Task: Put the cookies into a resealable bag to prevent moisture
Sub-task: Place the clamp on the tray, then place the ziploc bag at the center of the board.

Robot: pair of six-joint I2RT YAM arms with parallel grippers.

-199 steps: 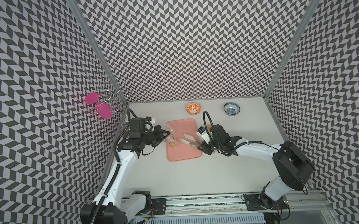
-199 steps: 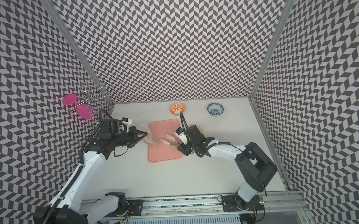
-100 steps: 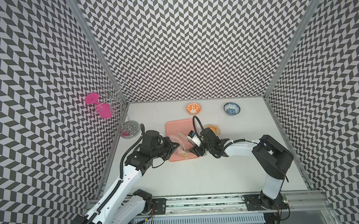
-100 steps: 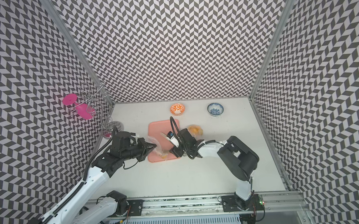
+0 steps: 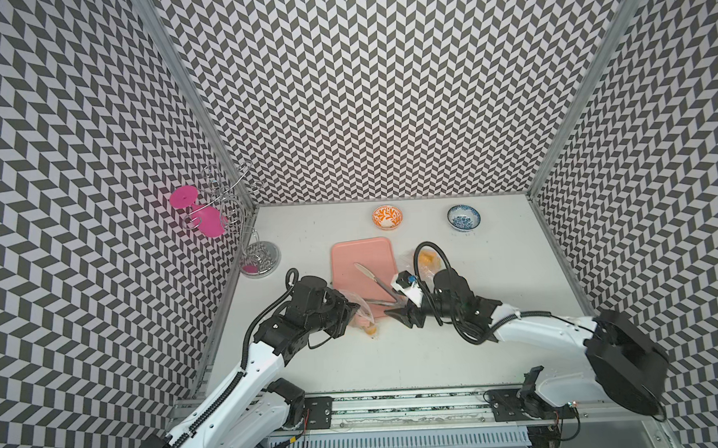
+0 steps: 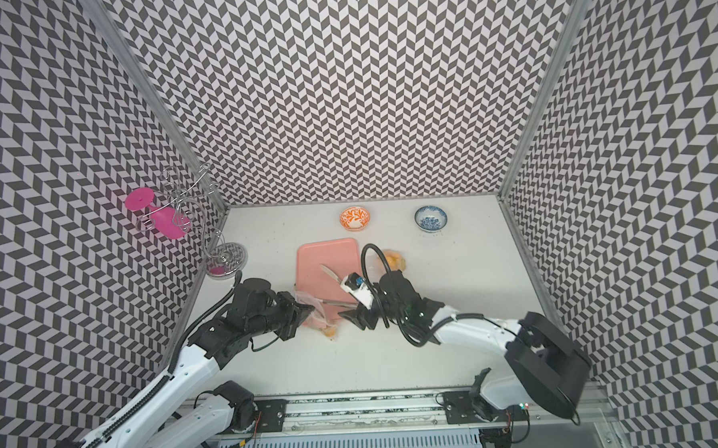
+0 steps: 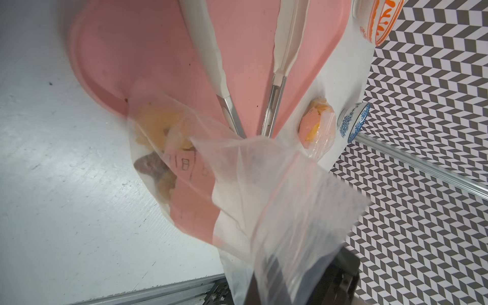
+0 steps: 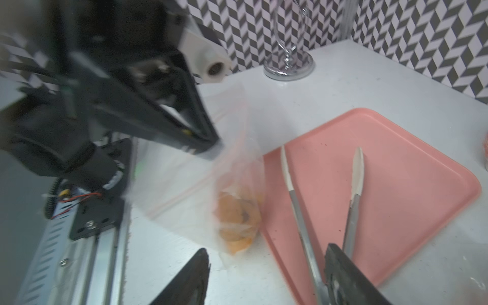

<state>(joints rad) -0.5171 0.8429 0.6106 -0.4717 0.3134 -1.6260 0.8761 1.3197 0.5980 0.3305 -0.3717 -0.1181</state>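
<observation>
Table (image 5: 396, 356): pink tray (image 5: 363, 254) mid-table. Left gripper (image 5: 352, 308): clamped on bag (image 8: 232, 169) top, just off tray's near-left corner. Right gripper (image 5: 394, 311): jaws apart, empty, beside tongs (image 5: 374, 282). Cookies (image 8: 237, 216): at bag's bottom.

Readable text: none I can make out | resealable bag (image 7: 250, 190): faint dark printed boxes and strokes on the clear film, too blurred for me to read | brands, numbers, signs: none legible
</observation>
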